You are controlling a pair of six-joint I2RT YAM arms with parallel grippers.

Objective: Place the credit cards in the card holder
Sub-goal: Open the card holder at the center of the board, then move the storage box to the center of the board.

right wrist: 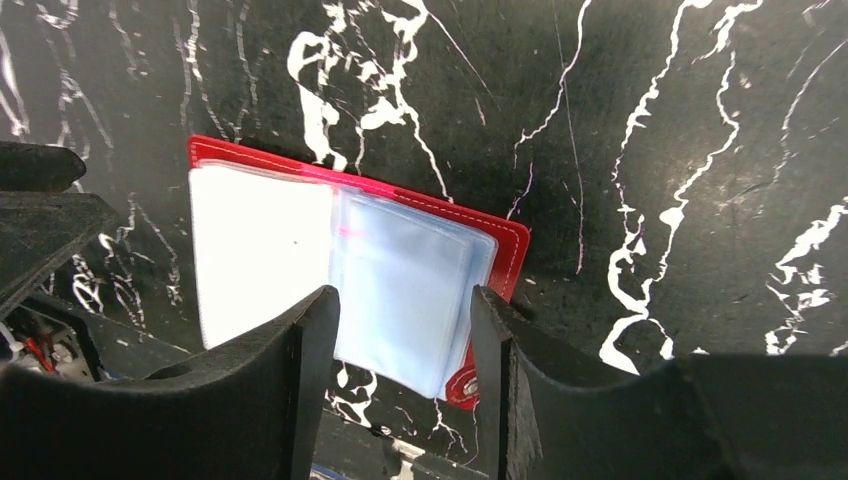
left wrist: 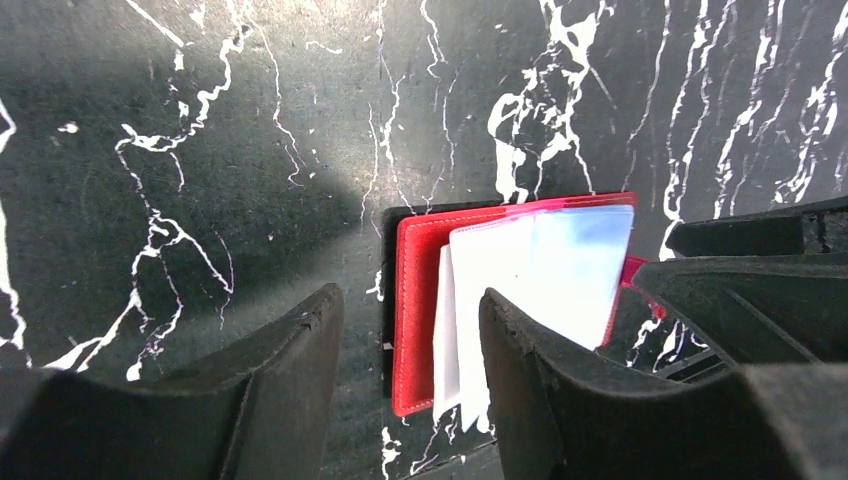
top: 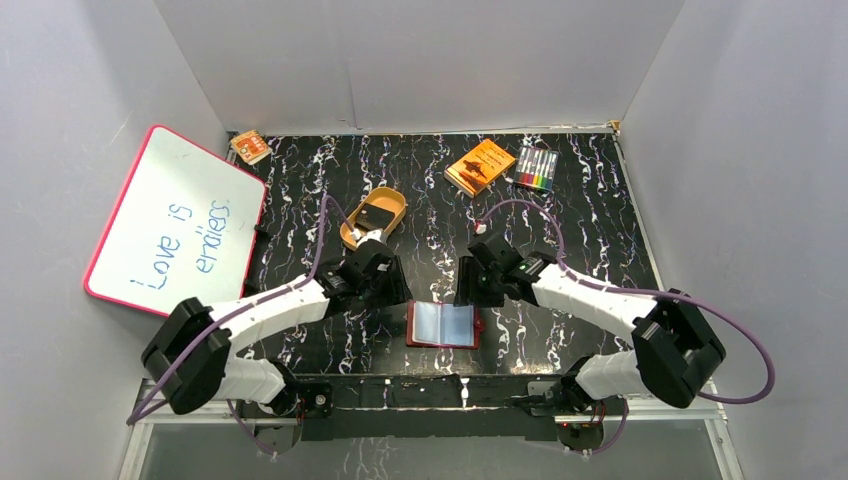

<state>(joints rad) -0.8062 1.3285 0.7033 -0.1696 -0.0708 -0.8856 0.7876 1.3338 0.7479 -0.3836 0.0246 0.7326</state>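
Nearest the left wrist camera, the left gripper (left wrist: 408, 300) is spread, with nothing held between its two black fingers (left wrist: 290, 390). Below it, the card holder (left wrist: 415, 300) lies open and flat on the bench (left wrist: 200, 150). The red left edge of the card holder sits in the gap between the fingers. The fingertips are clear of the bench.

The right gripper (right wrist: 402, 295) is likewise spread and holds nothing. It hangs over the right half of the card holder (right wrist: 400, 250), where the pale blue-grey pockets face up. The red cover shows as a border along the far and right sides.

In the top external view, the card holder (top: 443, 324) lies near the front edge of the bench (top: 580, 230), between the two arms. The left gripper (top: 388, 288) stands at its left far corner and the right gripper (top: 474, 286) at its right far corner.

Beyond the left gripper, a tan oval tray (top: 398, 203) holds the credit cards (top: 377, 216), seen as one dark flat rectangle. The number of cards cannot be told.

Farther back on the right, an orange box (top: 480, 166) lies just beside a pack of coloured markers (top: 537, 168). A whiteboard (top: 175, 222) with a red frame leans at the left side, and a small orange object (top: 249, 147) lies in the far left corner.
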